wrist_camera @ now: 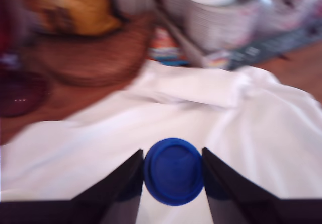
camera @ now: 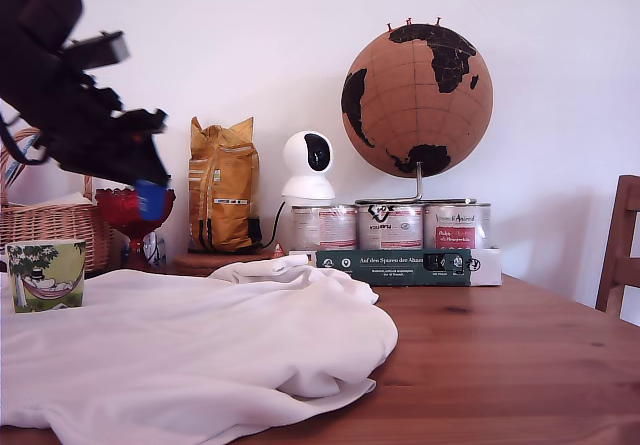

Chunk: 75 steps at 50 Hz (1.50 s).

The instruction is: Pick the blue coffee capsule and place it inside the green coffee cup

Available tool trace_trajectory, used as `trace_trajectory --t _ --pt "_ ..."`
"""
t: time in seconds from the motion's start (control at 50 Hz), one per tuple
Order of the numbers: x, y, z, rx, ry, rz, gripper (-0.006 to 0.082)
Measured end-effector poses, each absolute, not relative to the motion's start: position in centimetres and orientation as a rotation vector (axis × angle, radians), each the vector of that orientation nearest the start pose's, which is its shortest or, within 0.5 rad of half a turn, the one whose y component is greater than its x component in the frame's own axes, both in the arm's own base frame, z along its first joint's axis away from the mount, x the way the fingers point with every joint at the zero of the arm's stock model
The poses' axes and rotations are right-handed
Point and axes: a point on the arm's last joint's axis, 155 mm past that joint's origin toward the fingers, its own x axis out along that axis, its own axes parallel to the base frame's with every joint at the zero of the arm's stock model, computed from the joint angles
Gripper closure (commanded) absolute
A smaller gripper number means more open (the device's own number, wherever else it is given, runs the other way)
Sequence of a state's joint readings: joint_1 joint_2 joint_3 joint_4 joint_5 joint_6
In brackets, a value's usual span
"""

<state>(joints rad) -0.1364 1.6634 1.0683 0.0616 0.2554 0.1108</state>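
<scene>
Capsule [wrist_camera: 173,171]: dark blue, round flat rim, clamped in end effector [wrist_camera: 172,176].

Matt white cloth [camera: 190,345], wooden table [camera: 500,365], seemingly plastic capsule [wrist_camera: 173,171]

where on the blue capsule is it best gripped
On its round side wall, one finger each side, as the gripper holds the blue coffee capsule now. The wrist view shows its circular face between the fingers; opposite walls give the fingers matched contact across its width.
</scene>
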Motion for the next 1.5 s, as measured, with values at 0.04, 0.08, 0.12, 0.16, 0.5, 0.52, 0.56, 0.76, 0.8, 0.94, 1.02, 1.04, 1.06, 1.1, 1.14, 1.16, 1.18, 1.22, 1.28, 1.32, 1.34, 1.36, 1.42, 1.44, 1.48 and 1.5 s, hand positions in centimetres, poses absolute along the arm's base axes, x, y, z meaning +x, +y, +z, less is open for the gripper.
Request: trace_trajectory --t 0.04,0.08,0.12,0.16,0.5,0.52,0.56,0.76,0.8,0.94,1.02,1.04,1.06,1.1,1.14,1.16,1.18,1.22,1.28,1.32,1.34,1.36,1.42,1.44,1.48,1.5 --pt "48.4 -10.0 15.5 0.068 0.515 -0.385 0.0673" --pt "48.6 -8.9 15.4 0.062 0.522 -0.361 0.0673" --pt "48.5 -7.8 15.1 0.055 0.537 -0.34 0.0673" --pt "48.5 -6.8 14.8 0.048 0.551 -0.321 0.0673" --pt "48.7 -2.7 14.5 0.022 0.566 -0.24 0.0673" --pt "48.7 -2.6 14.4 0.021 0.57 -0.237 0.0673" --pt "48.7 -2.3 14.3 0.019 0.573 -0.231 0.0673" --pt "48.7 -0.5 14.3 0.009 0.573 -0.194 0.0673" --pt "48.7 -0.3 14.3 0.007 0.576 -0.19 0.0673" --pt "48.5 0.4 14.0 0.002 0.587 -0.175 0.0622" --pt "48.5 0.4 14.0 0.002 0.587 -0.174 0.0526" --pt "48.5 0.4 14.0 0.002 0.587 -0.174 0.0493" --pt "48.5 0.4 14.0 0.002 0.587 -0.174 0.0467" --pt "48.5 0.4 14.0 0.002 0.587 -0.174 0.0417" --pt "48.5 0.4 14.0 0.002 0.587 -0.174 0.0382" --pt "48.5 0.4 14.0 0.002 0.587 -0.175 0.0377" --pt "48.5 0.4 14.0 0.002 0.587 -0.175 0.0376" --pt "48.5 0.4 14.0 0.002 0.588 -0.174 0.0376" --pt "48.5 0.4 14.0 0.003 0.589 -0.175 0.0379" --pt "48.5 0.4 13.9 0.005 0.591 -0.175 0.0395" --pt "48.4 0.4 13.9 0.007 0.593 -0.176 0.0413" --pt "48.4 0.4 13.9 0.008 0.594 -0.176 0.0426" --pt "48.3 0.4 13.7 0.01 0.601 -0.176 0.0504" --pt "48.3 0.4 13.7 0.01 0.602 -0.175 0.0541" --pt "48.3 0.4 13.7 0.01 0.604 -0.175 0.0624" --pt "48.3 0.4 13.6 0.009 0.605 -0.176 0.0669"
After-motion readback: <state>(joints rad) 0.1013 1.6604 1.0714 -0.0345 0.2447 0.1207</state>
